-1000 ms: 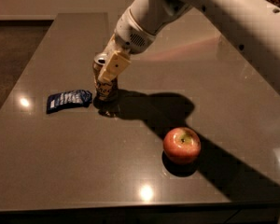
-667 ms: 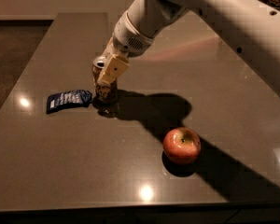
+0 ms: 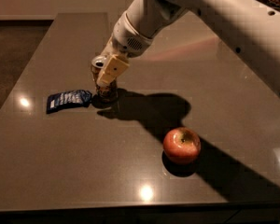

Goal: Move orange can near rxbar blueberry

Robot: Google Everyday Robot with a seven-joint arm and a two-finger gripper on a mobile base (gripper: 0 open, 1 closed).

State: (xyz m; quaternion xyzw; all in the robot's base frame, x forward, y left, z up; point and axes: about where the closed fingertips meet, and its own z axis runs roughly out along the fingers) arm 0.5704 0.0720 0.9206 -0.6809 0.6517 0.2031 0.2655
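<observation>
One bar point(image 3: 67, 99), apple point(image 3: 182, 145), can point(image 3: 100, 62) at end effector point(image 3: 106, 80).

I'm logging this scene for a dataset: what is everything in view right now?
orange can: one, orange-tan with silver top, upright on the table, just right of the bar.
rxbar blueberry: one, dark blue, flat on the table's left side.
apple: one, red-yellow, front right of centre.
table: one, glossy dark brown, under everything.
arm: one, white, reaching in from upper right.
gripper: one, tan, at the orange can.
</observation>
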